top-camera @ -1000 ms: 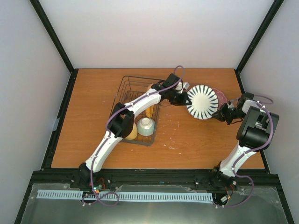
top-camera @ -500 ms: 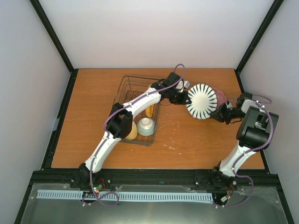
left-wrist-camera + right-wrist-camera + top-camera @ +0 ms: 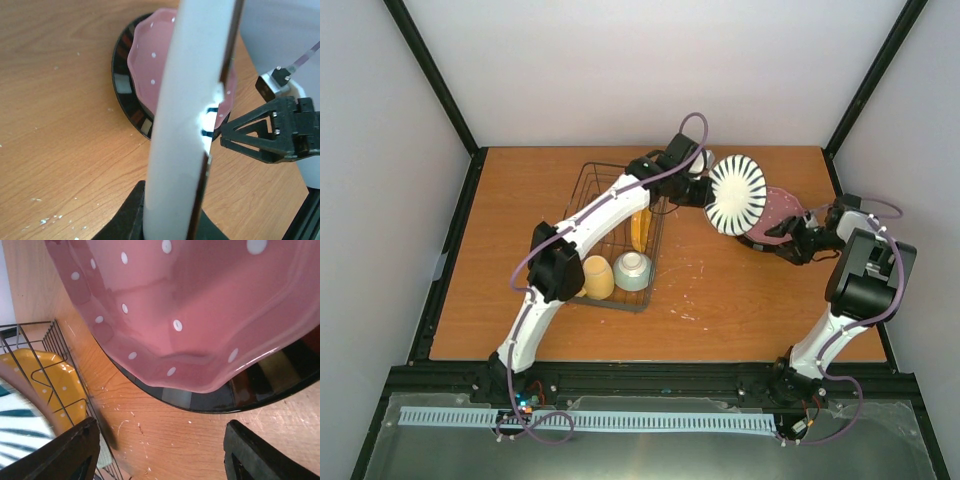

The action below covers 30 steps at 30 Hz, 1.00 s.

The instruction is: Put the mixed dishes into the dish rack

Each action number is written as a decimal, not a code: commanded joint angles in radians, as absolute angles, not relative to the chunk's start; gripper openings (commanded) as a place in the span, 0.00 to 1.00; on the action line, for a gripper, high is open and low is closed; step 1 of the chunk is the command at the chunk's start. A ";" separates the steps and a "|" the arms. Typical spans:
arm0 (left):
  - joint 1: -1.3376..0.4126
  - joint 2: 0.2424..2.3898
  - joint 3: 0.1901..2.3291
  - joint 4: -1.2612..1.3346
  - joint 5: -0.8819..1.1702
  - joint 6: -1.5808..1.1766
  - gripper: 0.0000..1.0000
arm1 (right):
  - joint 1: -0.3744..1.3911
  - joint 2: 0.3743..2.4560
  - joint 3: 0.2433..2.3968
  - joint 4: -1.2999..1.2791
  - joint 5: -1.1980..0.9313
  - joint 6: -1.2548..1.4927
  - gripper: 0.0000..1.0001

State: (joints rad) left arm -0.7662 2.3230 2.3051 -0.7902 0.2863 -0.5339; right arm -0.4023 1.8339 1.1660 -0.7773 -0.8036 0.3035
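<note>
The black-and-white striped plate (image 3: 736, 195) is held upright above the table, my left gripper (image 3: 705, 190) shut on its rim; it shows nearly edge-on as a white band down the middle of the left wrist view. The pink white-dotted plate (image 3: 778, 208) lies on the dark-rimmed plate (image 3: 215, 399) on the table. My right gripper (image 3: 786, 238) stands open just in front of that stack, empty, fingers (image 3: 70, 455) apart over bare wood. The wire dish rack (image 3: 582, 195) holds the yellow mug (image 3: 598, 277), the mint bowl (image 3: 633, 270) and the upright orange dotted plate (image 3: 640, 230).
The rack's right side (image 3: 60, 360) stands close to the left of the plate stack. Black frame rails (image 3: 450, 260) border the table, with white walls beyond. White crumbs (image 3: 695, 300) are scattered on the wood near the rack.
My right gripper has opened and let go of the striped plate's edge. The left arm has lifted the plate up and back, uncovering the pink plate.
</note>
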 commanded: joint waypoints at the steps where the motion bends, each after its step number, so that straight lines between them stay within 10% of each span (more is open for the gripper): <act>1: -0.764 2.198 2.427 -0.750 0.270 -0.493 0.01 | -0.401 1.762 1.167 -0.751 -0.745 0.309 0.68; 19: -0.752 1.718 2.410 -1.138 -0.644 -0.393 0.01 | -0.292 1.560 0.995 -0.731 -0.647 0.351 0.68; 30: -0.654 1.674 2.144 -1.318 -0.655 -0.521 0.01 | -0.249 1.558 1.058 -0.767 -0.642 0.355 0.68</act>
